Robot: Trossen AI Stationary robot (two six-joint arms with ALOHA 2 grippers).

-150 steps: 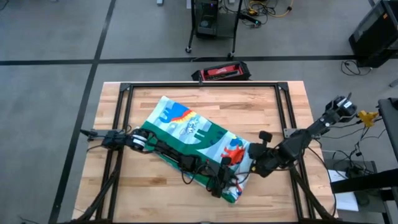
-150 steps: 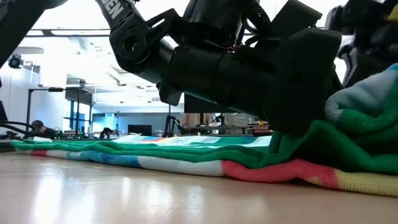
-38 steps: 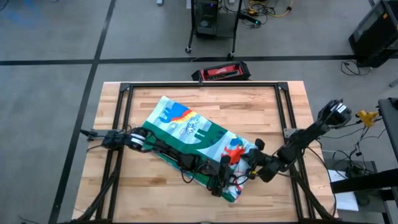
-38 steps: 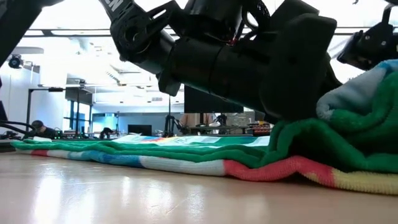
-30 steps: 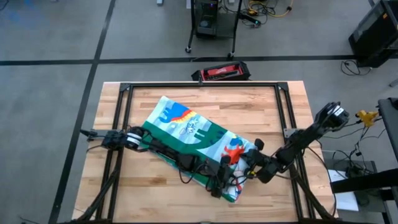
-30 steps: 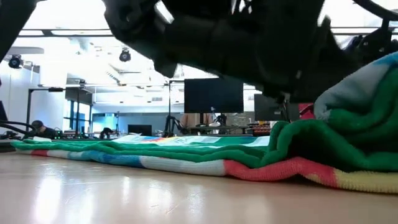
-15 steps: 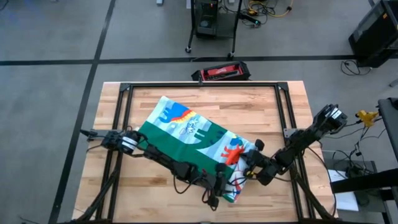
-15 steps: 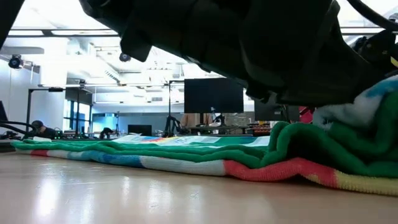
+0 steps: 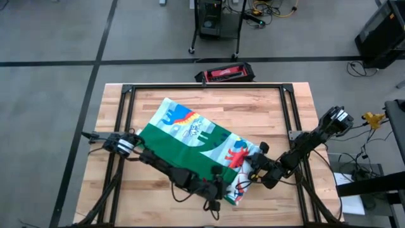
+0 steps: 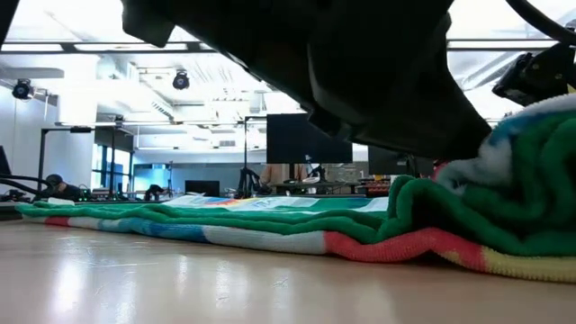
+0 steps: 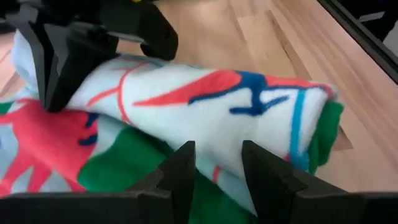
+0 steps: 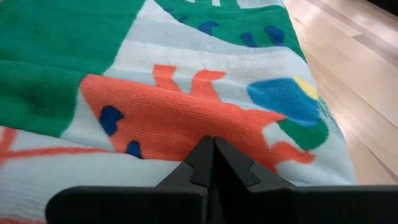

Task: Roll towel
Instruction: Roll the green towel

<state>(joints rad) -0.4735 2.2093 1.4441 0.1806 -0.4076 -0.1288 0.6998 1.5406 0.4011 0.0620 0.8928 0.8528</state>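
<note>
1. Towel (image 9: 196, 142): centre of the high view, spread diagonally on the table (image 9: 253, 104), first roll at lower right.
2. Left gripper (image 11: 214, 165): half open, fingers at the roll, nothing clamped.
3. Right gripper (image 12: 213, 152): fully shut, pressing on the cloth, empty.
4. Risk: loose roll springing open once pressure lifts.
5. Containers: open red-and-black tool bag behind the table.

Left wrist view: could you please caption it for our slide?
Left gripper, fingers apart, at the rolled end of the dinosaur-print towel on the wooden table.

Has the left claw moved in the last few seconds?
Yes. The left gripper has shifted slightly at the towel's rolled end, seen from above.
</note>
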